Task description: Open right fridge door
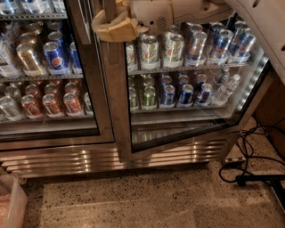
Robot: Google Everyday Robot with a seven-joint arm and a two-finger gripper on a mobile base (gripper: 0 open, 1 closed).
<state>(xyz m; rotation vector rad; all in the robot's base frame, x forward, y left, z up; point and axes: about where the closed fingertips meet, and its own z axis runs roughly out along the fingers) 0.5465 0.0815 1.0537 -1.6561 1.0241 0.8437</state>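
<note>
Camera view: speckled floor fills the bottom. A plastic bin sits at 8 o'clock and black cables loop at 4 o'clock, beside the fridge's right corner. As the door swings wider, its lower edge could sweep towards those cables and snag them.

Behind that, the right fridge door runs from centre up to 12 o'clock and stands slightly ajar, its bottom rail angled out from the cabinet.

In front of the door, at 12 o'clock, the gripper sits against the vertical handle. Whether it is clamped on the handle or merely hooked there, I cannot tell. If the hold is loose, a pull off the hinge arc could let it slip and the door fall shut. A jerk might rattle the cans on the shelves.
</note>
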